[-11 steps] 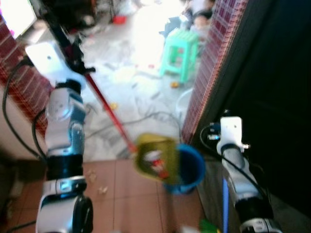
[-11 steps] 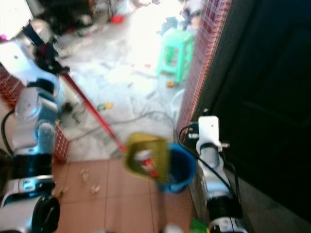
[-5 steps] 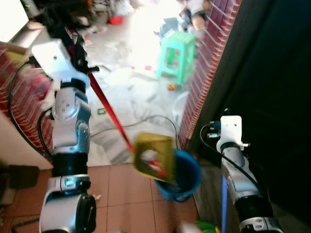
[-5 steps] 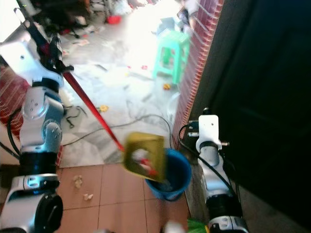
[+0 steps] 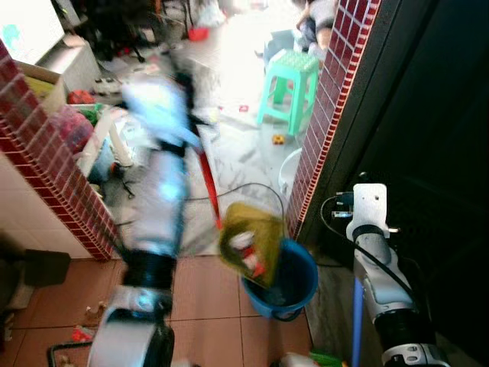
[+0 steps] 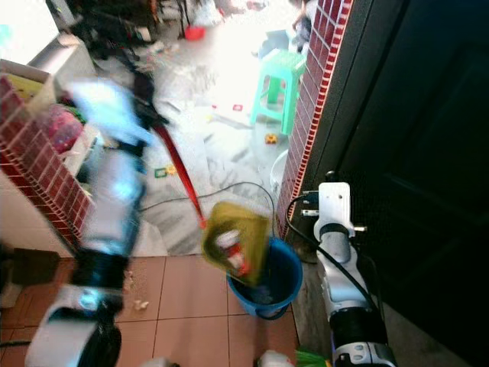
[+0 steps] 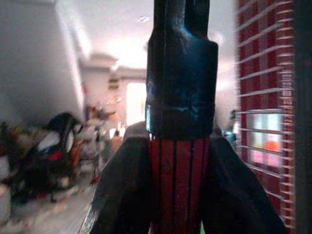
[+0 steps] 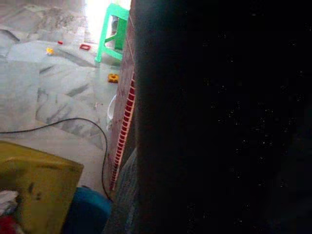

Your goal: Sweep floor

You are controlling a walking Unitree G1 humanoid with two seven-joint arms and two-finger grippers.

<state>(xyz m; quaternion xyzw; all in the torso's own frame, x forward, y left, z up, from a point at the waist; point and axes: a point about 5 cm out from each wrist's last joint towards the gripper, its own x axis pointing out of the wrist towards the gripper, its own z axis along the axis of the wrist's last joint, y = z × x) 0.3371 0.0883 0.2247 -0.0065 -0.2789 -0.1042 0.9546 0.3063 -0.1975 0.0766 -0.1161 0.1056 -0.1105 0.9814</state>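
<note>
A yellow-green dustpan [image 5: 248, 241] with red and white rubbish in it hangs tilted over the rim of a blue bucket [image 5: 289, 284] beside the brick pillar. Its long red handle [image 5: 208, 183] rises to my left gripper [image 5: 186, 84], which is blurred by motion. In the left wrist view the two black fingers [image 7: 122, 190] press on the red handle [image 7: 178, 190] just below its black end cap, so the left gripper [image 7: 178, 146] is shut on it. My right arm [image 5: 369, 229] is raised beside the dark door, and its gripper is lost in the dark.
A red brick pillar [image 5: 328, 115] and a dark door [image 5: 435, 153] stand on the right, a low brick wall [image 5: 53, 160] on the left. Beyond lie a green stool [image 5: 294, 80], a white basin [image 5: 289, 164], a black cable [image 5: 244, 187] and scattered litter. Scraps [image 5: 84, 329] lie on the tiles.
My left arm has swung right toward the middle, so the red handle stands steeper. The dustpan stays over the bucket. The camera has shifted; the right arm is unchanged.
</note>
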